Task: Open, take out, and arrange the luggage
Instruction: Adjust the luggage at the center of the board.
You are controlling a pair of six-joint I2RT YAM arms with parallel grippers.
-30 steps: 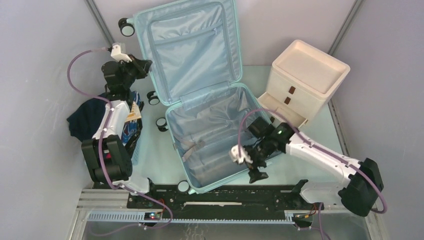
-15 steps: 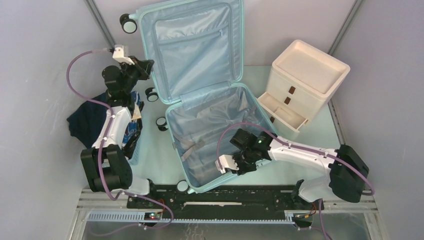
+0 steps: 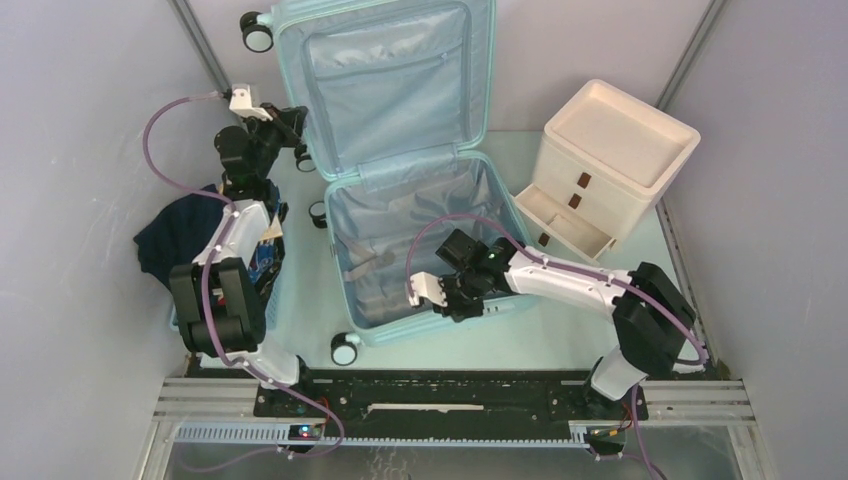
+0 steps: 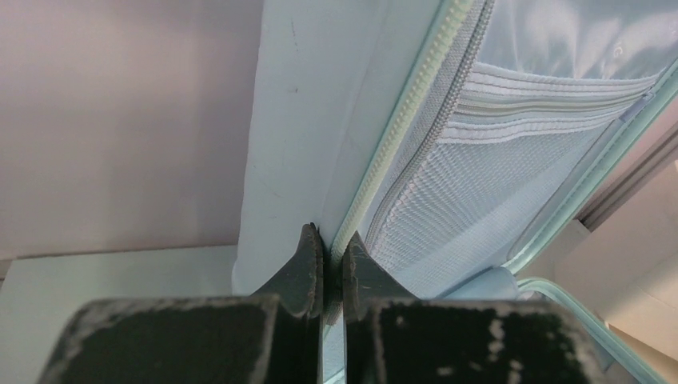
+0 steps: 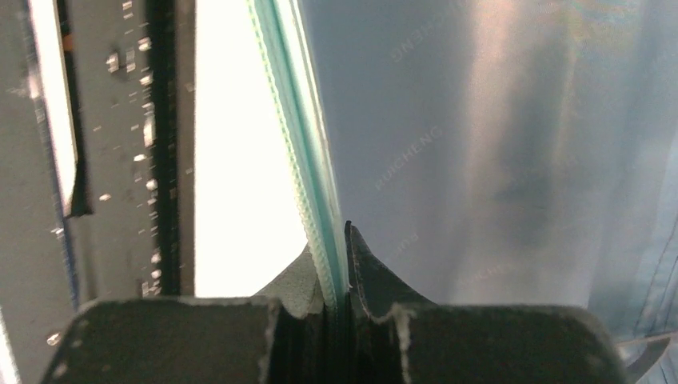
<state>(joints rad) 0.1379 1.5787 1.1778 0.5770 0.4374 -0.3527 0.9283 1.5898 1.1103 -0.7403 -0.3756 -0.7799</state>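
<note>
At table centre: luggage lies open; base shell flat on the pale table, lid raised and standing at the far side, hinge btwn the two halves.
Lid: grey-blue lining faces the top cam, zip pocket across its upper part; mesh panel shows close up in the left wrist view.
Base: same lining; straps lie loose inside.
Wheels: black-and-white corner wheel at lid's top-left; near wheel at base's near-left corner; two more along the left side btwn them.
Left gripper: closed on the lid's left edge, fingers pinching the zip rim w/ outer shell on one side and lining on the other; no gap btwn the tips beyond the rim itself.
Right gripper: clamped on the base's near rim, right of middle; one finger outside twd the table, the other inside against the lining.
Left arm: reaches up along the luggage's left side to lid height.
Right arm: stretches leftward from its base across the near-right corner of the shell.
Box: cream box right of the luggage, just beside the base's far-right corner; lower drawer pulled partly out, brown tabs on the fronts.
Basket: blue basket left of the luggage, mostly hidden by the left arm; dark cloth draped over its far-left side.
</note>
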